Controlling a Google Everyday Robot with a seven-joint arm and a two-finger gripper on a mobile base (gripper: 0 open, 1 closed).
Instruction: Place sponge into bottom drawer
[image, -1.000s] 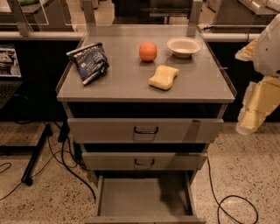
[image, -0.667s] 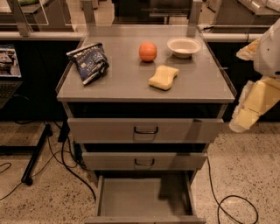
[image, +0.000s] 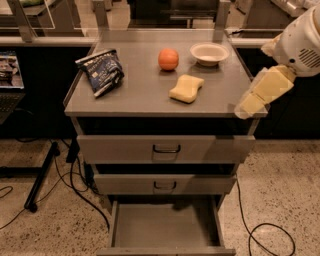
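Observation:
The pale yellow sponge (image: 186, 88) lies on the grey cabinet top (image: 135, 97), right of centre, in front of the orange ball (image: 168, 59). The bottom drawer (image: 165, 227) is pulled open, its flat grey floor bare. My arm comes in from the upper right. Its cream-coloured end with the gripper (image: 248, 107) hangs over the cabinet's right front corner, right of the sponge and apart from it. Nothing shows in the gripper.
A white bowl (image: 209, 52) stands at the back right of the top and a dark blue snack bag (image: 101, 71) at the left. The two upper drawers (image: 165, 148) are shut. Cables (image: 265, 235) and a black stand leg (image: 42, 175) lie on the floor.
My arm's end has swung left, from beside the cabinet to over its right front corner. The sponge and the drawers have not moved.

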